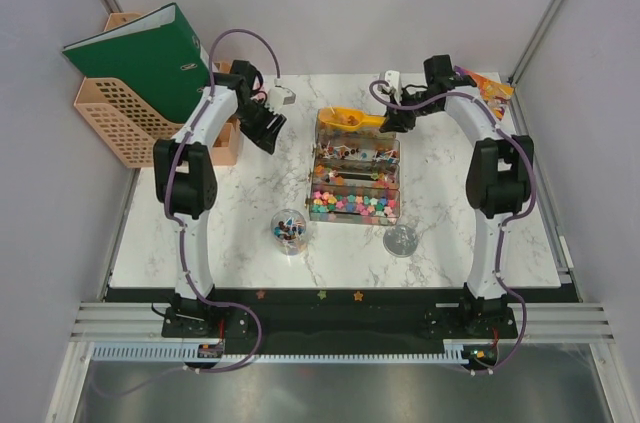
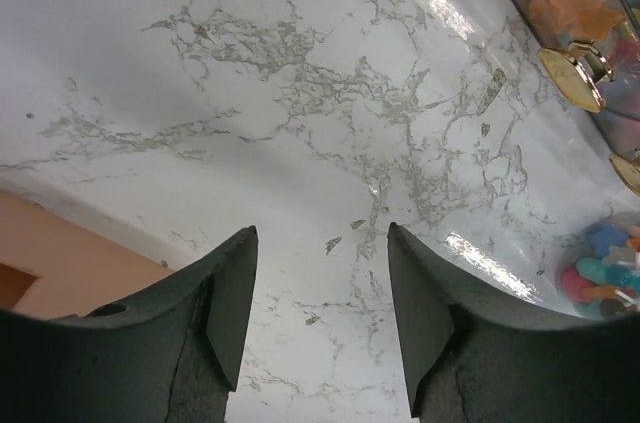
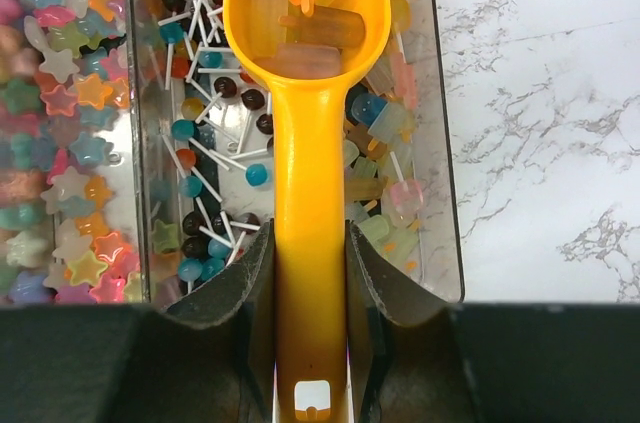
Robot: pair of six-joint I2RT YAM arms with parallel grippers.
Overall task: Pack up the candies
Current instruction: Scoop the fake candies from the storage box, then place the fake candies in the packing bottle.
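Observation:
The candies lie sorted in a clear compartment box [image 1: 392,175]: stars [image 3: 70,143], lollipops [image 3: 205,133] and ice-lolly shapes [image 3: 392,193]. My right gripper [image 3: 310,233] is shut on the handle of an orange scoop [image 3: 310,143]. The scoop's bowl holds several ice-lolly candies [image 3: 300,3] and hovers over the box's far end [image 1: 345,119]. A clear cup [image 1: 288,231] with some candies in it stands in front of the box, and shows in the left wrist view as the cup [image 2: 605,268]. My left gripper [image 2: 320,243] is open over bare marble, left of the box [image 1: 265,128].
A peach basket [image 1: 110,113] with a green binder [image 1: 150,53] stands at the back left, close to my left arm. A round clear lid [image 1: 400,240] lies in front of the box. An orange packet [image 1: 490,86] sits at the back right. Gold clasps [image 2: 570,73] edge the box.

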